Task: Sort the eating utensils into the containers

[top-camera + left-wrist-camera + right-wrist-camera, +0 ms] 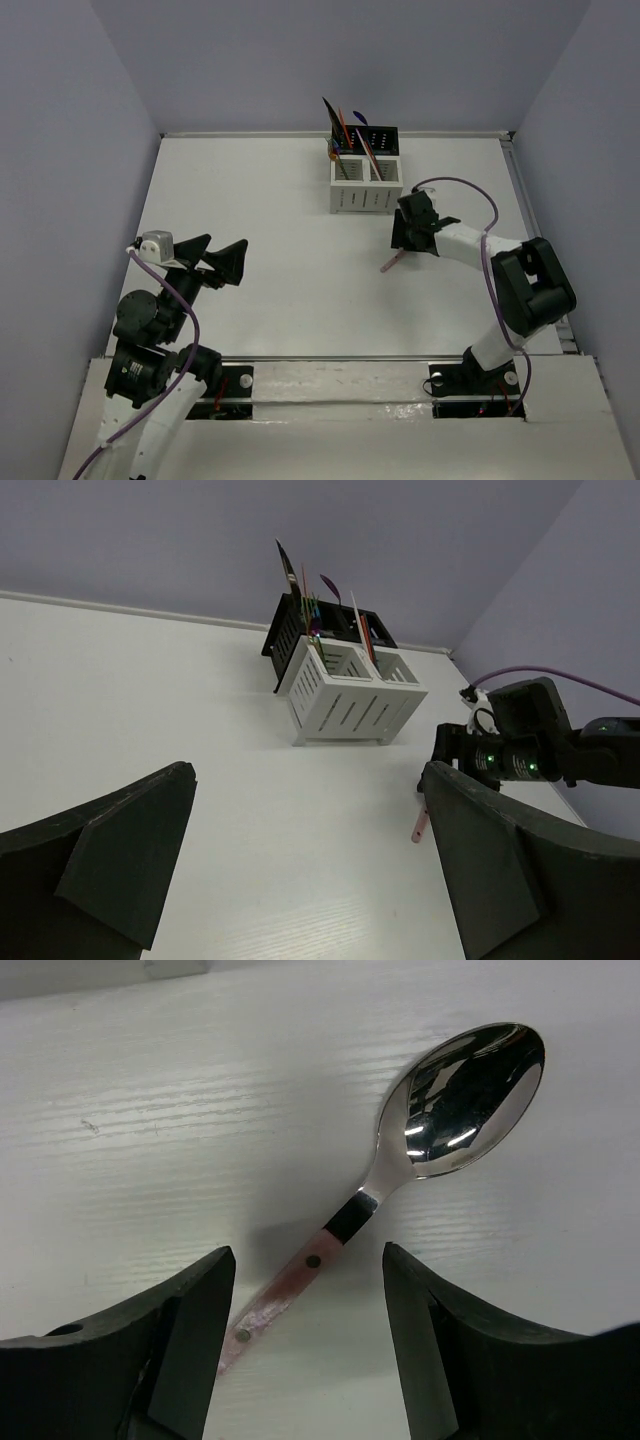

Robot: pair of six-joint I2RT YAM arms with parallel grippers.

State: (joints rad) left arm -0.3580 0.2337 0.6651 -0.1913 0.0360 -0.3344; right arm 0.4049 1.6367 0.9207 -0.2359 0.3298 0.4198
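The left gripper (226,246) hangs at about 8 o'clock of the table (280,200). Its jaws are spread wide and there is nothing between them. The bins (365,172) stand at 12 o'clock, near the back edge, and several utensils (345,130) are upright in them. One spoon (420,1150) lies flat on the table, at about 5 o'clock from the bins. The right gripper (405,243) is low over it and released: its fingers (190,1340) stand on both sides of the pink handle with a gap on each side, so the spoon is not grasped. I judge the step in hand is picking up this spoon. Next the jaws must close on the thin handle, then lift it and carry it toward 11 o'clock, into a bin.
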